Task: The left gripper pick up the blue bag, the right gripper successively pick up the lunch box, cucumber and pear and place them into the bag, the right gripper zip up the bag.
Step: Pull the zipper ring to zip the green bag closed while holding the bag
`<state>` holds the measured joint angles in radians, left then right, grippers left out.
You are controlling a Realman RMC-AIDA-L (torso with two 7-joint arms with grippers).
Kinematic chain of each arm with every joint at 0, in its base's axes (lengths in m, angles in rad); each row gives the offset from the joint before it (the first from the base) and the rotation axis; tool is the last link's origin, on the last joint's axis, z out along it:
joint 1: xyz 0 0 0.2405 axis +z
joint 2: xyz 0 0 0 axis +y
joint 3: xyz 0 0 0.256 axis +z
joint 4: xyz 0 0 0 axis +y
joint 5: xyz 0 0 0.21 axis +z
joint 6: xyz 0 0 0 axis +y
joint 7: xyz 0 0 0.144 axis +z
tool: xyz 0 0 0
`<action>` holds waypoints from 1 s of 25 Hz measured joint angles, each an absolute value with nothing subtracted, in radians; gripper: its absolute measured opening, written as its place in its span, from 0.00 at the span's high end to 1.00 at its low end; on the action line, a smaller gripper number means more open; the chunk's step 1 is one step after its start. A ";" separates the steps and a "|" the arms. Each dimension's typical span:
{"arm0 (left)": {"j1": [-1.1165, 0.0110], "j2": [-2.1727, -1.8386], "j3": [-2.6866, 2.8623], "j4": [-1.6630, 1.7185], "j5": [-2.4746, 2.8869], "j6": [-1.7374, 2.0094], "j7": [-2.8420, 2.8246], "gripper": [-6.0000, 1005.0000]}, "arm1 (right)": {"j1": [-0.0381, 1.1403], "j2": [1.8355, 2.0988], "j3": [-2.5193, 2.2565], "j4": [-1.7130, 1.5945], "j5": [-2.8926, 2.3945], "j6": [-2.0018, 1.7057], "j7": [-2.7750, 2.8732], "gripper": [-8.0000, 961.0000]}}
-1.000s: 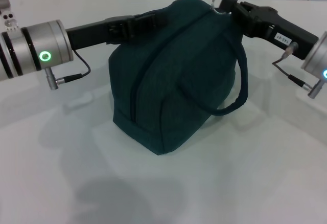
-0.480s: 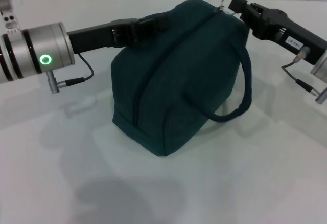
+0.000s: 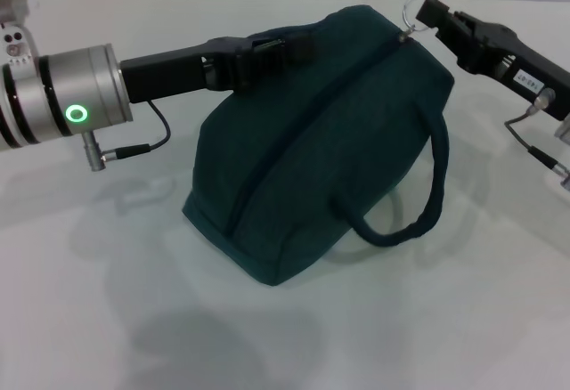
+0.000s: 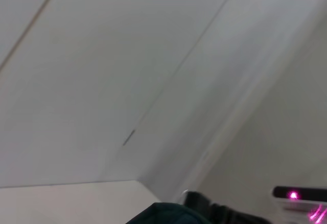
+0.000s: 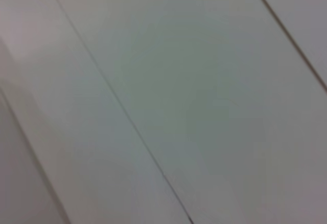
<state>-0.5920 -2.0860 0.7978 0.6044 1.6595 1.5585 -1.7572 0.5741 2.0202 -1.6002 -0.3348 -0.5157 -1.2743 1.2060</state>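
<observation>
Sitting on the white table (image 3: pixel 463 319), the big dark teal cloth bag (image 3: pixel 312 150) is zipped up and tilted. Its metal ring pull (image 3: pixel 416 9) is pinched tight in the black right gripper (image 3: pixel 434 18). Its far top edge is clamped by the black left gripper (image 3: pixel 283 49).
</observation>
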 joint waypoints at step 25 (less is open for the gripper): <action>-0.581 -2.088 0.813 0.601 1.594 1.722 -1.710 0.95 | 0.574 2.025 -1.602 -0.261 -0.508 -1.245 1.198 0.96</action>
